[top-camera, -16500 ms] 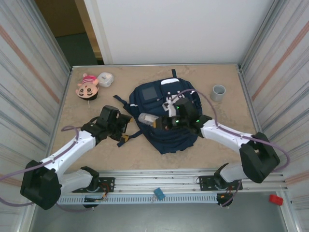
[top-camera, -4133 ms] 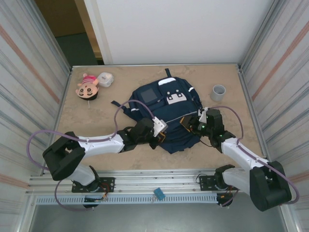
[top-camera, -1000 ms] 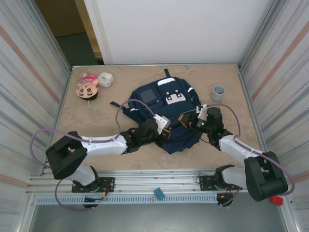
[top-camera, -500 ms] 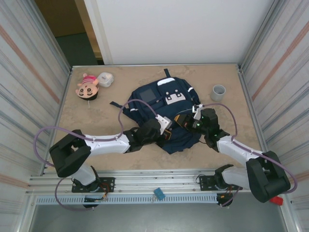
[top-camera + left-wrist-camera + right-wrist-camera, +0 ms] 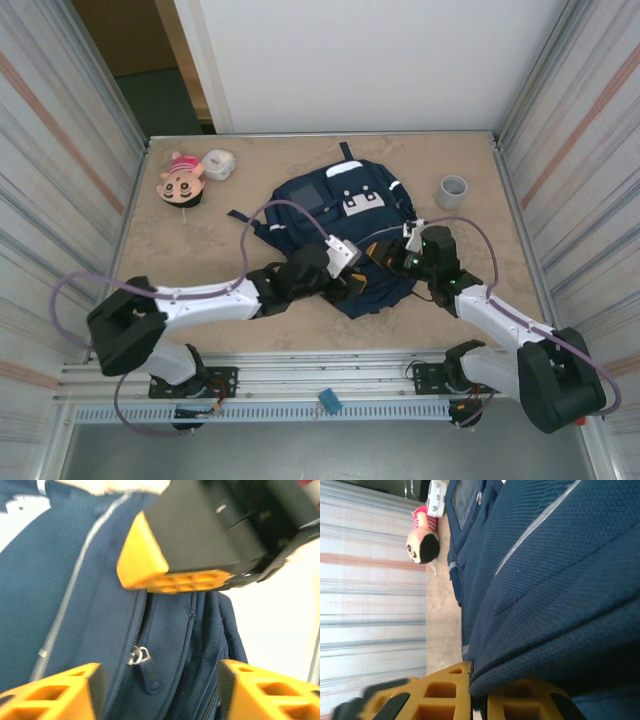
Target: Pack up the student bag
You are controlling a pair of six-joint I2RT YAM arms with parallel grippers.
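The student bag [image 5: 340,212], a navy backpack with white stripes and a grey patch, lies mid-table. My left gripper [image 5: 352,283] is at its near edge and stands open. In the left wrist view the yellow fingers [image 5: 55,695] flank a dark zipper pull [image 5: 145,670] on the bag [image 5: 65,600] without touching it. My right gripper [image 5: 385,256] is shut on a fold of the bag's fabric [image 5: 560,570] near its right near side, with the cloth pinched between its pads [image 5: 440,697]. The right gripper's yellow tip [image 5: 165,572] hangs just above the zipper.
A doll [image 5: 182,178] with a pink hat and a white object [image 5: 218,163] lie at the back left. A grey cup [image 5: 453,190] stands at the back right. Striped walls close both sides. The doll [image 5: 422,542] is also in the right wrist view.
My left gripper is opening and the zipper pull now lies free between its fingers. The right gripper has moved across the bag and closed on its fabric.
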